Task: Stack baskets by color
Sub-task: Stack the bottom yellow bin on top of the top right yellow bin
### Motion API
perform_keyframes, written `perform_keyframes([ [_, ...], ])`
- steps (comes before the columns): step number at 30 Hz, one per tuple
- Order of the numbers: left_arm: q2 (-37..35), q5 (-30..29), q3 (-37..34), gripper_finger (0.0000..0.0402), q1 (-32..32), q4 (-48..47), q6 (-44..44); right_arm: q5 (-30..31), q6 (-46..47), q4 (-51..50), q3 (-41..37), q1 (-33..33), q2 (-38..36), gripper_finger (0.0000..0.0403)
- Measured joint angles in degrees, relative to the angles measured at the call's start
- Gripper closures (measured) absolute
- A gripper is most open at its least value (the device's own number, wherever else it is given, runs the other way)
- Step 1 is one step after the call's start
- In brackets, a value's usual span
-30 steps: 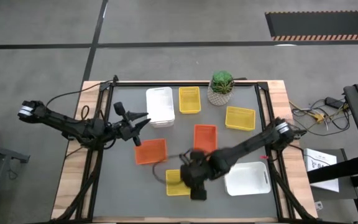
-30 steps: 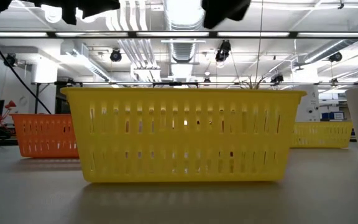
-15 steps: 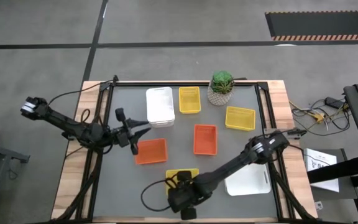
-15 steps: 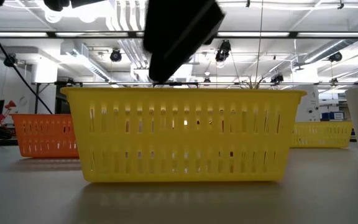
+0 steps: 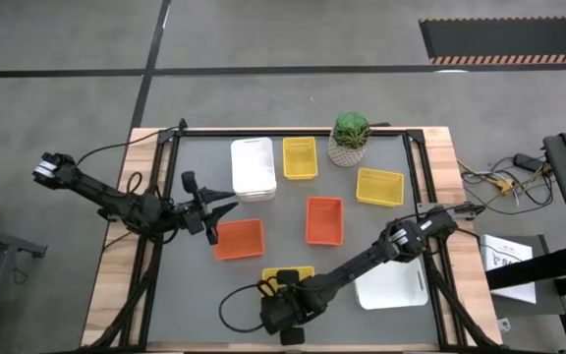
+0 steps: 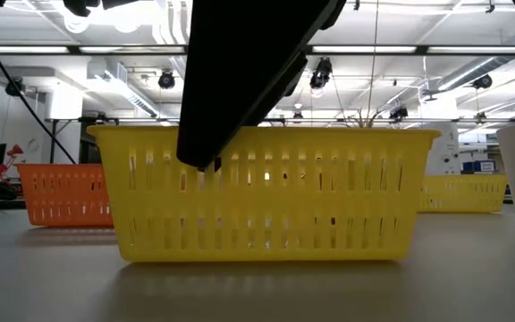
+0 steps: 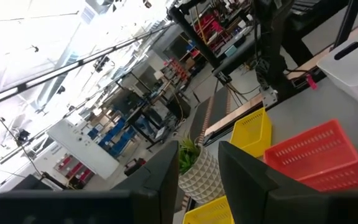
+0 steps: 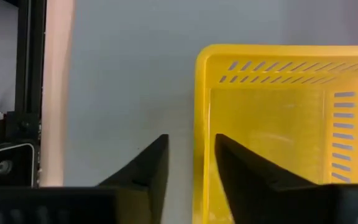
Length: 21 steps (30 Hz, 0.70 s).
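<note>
Grey table (image 5: 180,285), wood-edged. Item: my right pincer (image 8: 191,146), low over the near yellow basket (image 8: 278,124), fingers straddling its long side wall, one inside, one outside; clamped or not, I cannot tell. Item: my left pincer (image 5: 222,202), released and holding nothing, an orange basket (image 5: 239,238) just beside it. Beyond my right pincer: second orange basket (image 5: 324,219), two yellow (image 5: 300,157) (image 5: 379,187), white stack (image 5: 253,167), plant (image 5: 350,138). Beside it: white basket (image 5: 393,283).

Right hand (image 8: 190,163) astride yellow basket (image 8: 291,124) wall, seemingly ungripped
</note>
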Motion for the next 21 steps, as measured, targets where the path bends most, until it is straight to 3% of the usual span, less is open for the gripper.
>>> perform_keyframes([
  [6,0.0,0.0,0.0,0.0304,0.0,0.1,0.9,0.0,-0.5,0.0,0.0,-0.2,0.0,0.0381],
  [13,0.1,0.0,0.0,0.0304,0.0,0.3,0.8,-0.1,-0.5,-0.6,0.0,-0.3,-1.5,0.0388],
  [21,0.1,0.1,0.0,0.0304,0.0,0.5,0.8,0.2,-2.0,-2.6,0.0,-0.3,-8.7,0.0390],
])
